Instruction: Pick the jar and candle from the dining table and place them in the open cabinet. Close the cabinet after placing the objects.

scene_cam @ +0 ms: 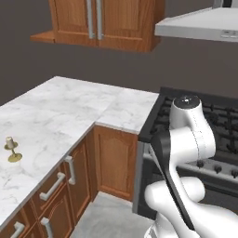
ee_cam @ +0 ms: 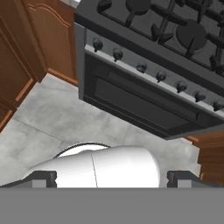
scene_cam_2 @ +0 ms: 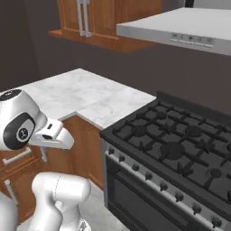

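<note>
The candle (scene_cam: 12,149), cream on a brass-gold holder, stands upright near the left edge of the dining table (scene_cam: 60,109), a white marble top over brown drawers. The jar is out of view. The cabinet (scene_cam: 104,23) hangs on the far wall above the marble top; its two doors with silver bar handles look shut, and a wooden ledge juts out at its lower left. It appears again in the right base view (scene_cam_2: 83,20). My gripper (ee_cam: 113,179) is open with nothing between its fingertips (ee_cam: 43,178). It points down at the floor in front of the oven, far from the candle.
A black gas stove (scene_cam: 209,121) (scene_cam_2: 180,140) stands right of the marble counter, with its knobs and oven door (ee_cam: 140,103) in the hand view. A grey range hood (scene_cam_2: 180,27) hangs above it. Grey floor (ee_cam: 61,122) lies between the drawers and the oven.
</note>
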### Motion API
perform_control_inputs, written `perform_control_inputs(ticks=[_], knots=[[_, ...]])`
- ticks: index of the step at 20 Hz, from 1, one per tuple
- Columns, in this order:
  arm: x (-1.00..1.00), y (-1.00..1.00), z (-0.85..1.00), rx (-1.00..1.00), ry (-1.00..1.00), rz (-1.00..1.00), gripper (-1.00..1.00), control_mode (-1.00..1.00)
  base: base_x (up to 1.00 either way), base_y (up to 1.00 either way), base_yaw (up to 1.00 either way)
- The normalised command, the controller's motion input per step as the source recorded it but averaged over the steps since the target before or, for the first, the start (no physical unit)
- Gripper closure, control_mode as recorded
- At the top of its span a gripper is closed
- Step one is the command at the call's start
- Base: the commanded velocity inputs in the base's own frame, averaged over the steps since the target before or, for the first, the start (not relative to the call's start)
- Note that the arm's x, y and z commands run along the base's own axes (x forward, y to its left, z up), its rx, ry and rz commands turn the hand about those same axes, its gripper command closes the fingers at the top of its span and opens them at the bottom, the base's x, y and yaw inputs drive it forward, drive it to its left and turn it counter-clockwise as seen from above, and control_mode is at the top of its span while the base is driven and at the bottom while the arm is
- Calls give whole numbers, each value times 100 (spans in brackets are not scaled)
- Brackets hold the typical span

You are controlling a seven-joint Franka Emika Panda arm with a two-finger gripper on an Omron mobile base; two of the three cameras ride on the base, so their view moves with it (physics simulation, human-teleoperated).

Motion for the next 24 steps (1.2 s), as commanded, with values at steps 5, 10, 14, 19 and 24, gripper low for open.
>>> perform_control_inputs(ticks=[5, 10, 14, 19, 24], knots=[[0, 0, 0, 0, 0, 0, -100, 100, 0, 49, 27], [0, 0, 0, 0, 0, 0, -100, 100, 0, 41, 27], [0, 0, 0, 0, 0, 0, -100, 100, 0, 34, 30], [0, 0, 0, 0, 0, 0, -100, 100, 0, 30, 31], [0, 0, 0, 0, 0, 0, -100, 100, 0, 31, 31]])
